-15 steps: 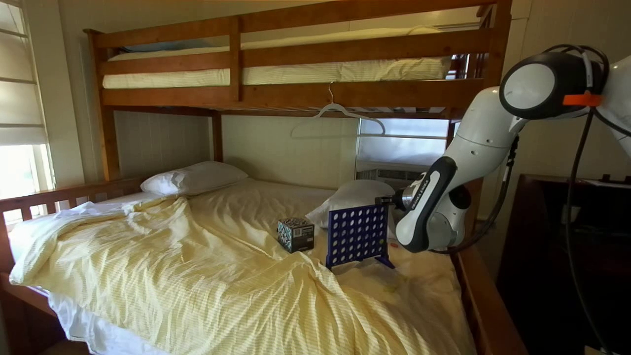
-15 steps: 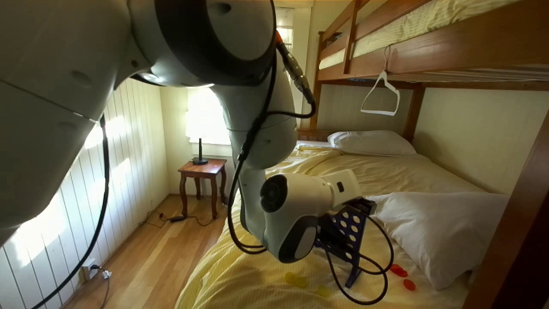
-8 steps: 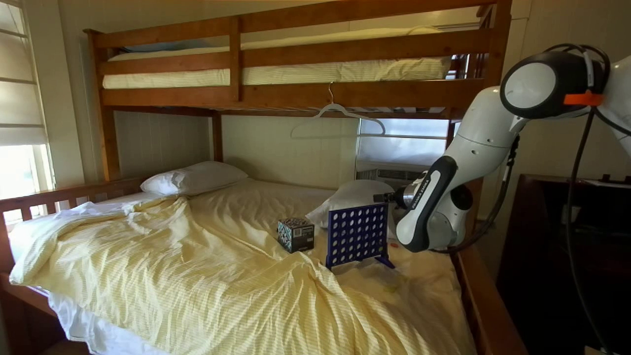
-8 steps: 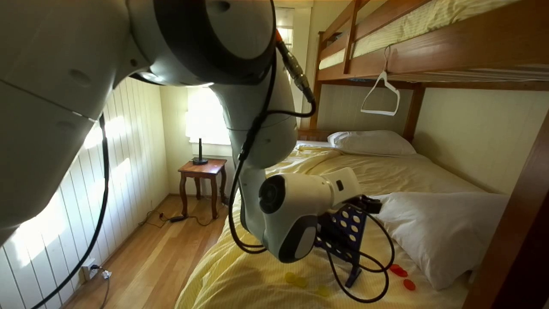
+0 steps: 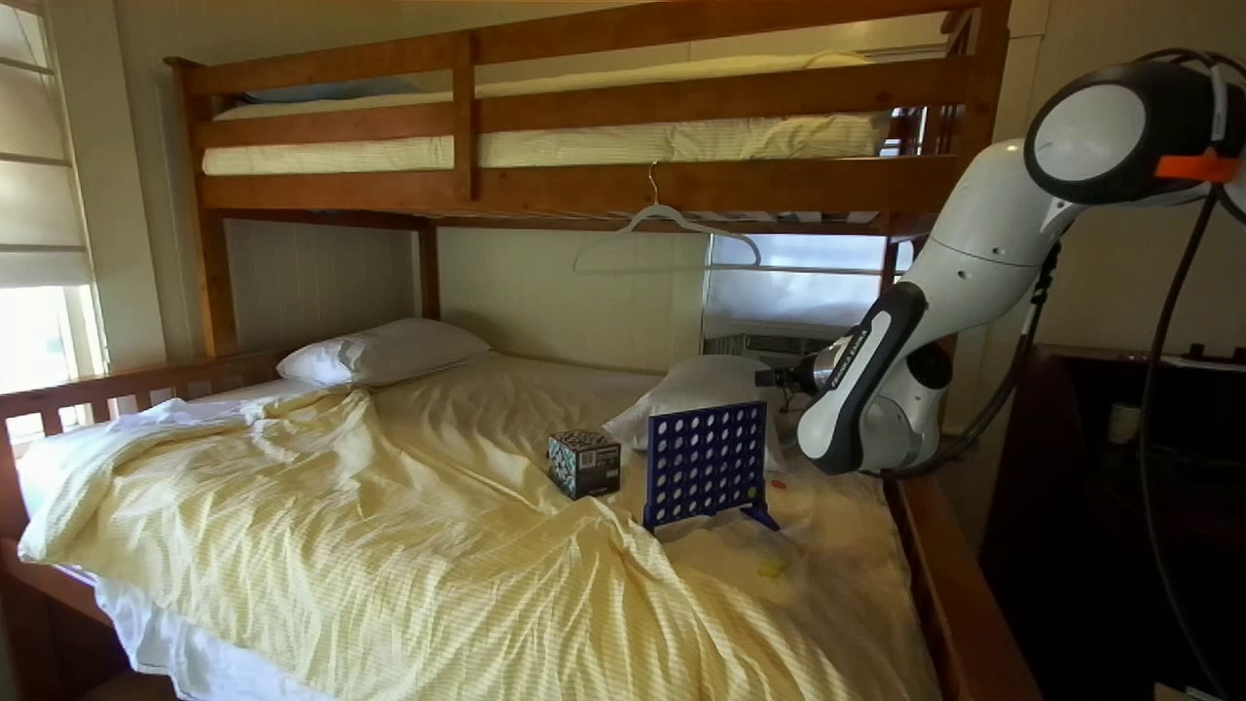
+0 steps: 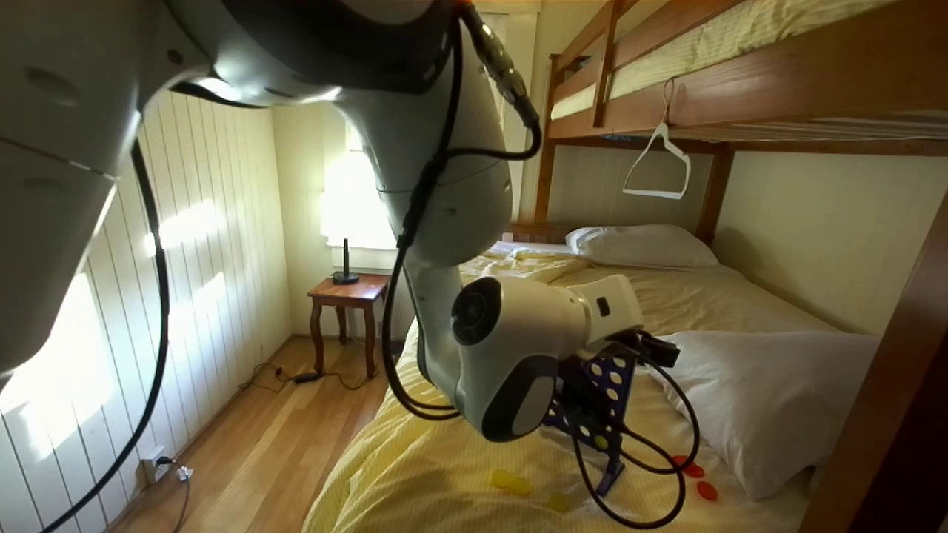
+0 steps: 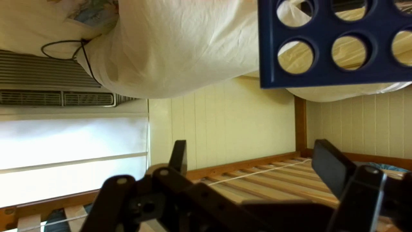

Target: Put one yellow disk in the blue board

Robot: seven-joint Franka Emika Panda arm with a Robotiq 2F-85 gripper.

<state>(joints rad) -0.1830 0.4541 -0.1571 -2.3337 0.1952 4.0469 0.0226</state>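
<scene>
In an exterior view, the fingers (image 5: 772,378) hang above the bed (image 5: 516,385), pointing toward the picture's left, with the white arm (image 5: 993,232) coming down to them from the upper right. The blue board (image 5: 703,463) stands upright on the bed, just below the fingers and mostly to their left; its nearest top corner is close to them, but a gap shows between. Farther left and lower than the fingers sits a patterned box (image 5: 584,465). A white pillow (image 5: 696,383) lies behind them, and a clothes hanger (image 5: 666,211) hangs above them to the left. How wide the fingers stand cannot be told from here.

In an exterior view, the arm hides part of the board, which is below and to the left of the fingers. A yellow disk (image 6: 601,442) shows in a hole low in the board. Loose yellow disks (image 6: 511,483) lie on the bed farther down and to the fingers' left; red disks (image 6: 706,491) lie below the fingers, near the pillow.

In the wrist view, where the room appears upside down, the fingers are spread wide, with wall (image 7: 231,129) and bunk slats (image 7: 283,180) showing through the gap. The board is above the fingers in the picture, touching neither. A vented grille (image 7: 38,69) is above and left of them.
</scene>
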